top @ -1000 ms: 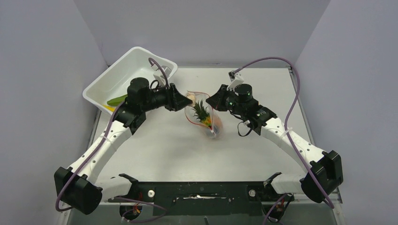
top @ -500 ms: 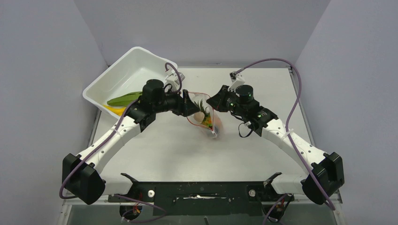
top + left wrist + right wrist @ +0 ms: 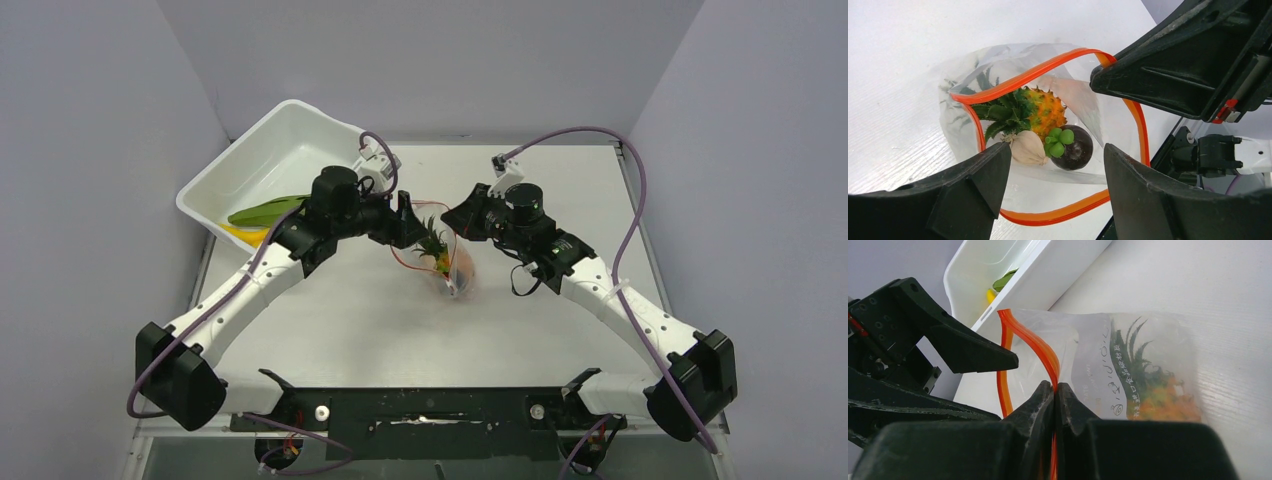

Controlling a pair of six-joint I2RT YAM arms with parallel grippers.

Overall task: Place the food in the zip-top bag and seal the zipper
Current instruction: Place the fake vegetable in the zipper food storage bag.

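At the near edge of the table, the two arm bases are sitting side by side, and I am watching both arms reaching inward to meet at mid-table. The right gripper is pressing its fingers together on the zipper, pinching one lip of the zip-top bag and lifting it. I judge this is propping the floppy mouth open and upward for loading. The left gripper is hovering just over that mouth with fingers spread, gripping nothing, which reads to me as a drop position. Inside the bag, the pineapple, a pale garlic-like bulb and a dark round fruit with a green cap are lying together at the bottom. Farther off, at the back left, the white tub is holding a green leafy piece and the yellow banana. So loading is looking only partly done, and sealing is not yet begun. Next I am expecting the left arm to be needed in the tub. The risk is the mouth sagging if the pinch slips.
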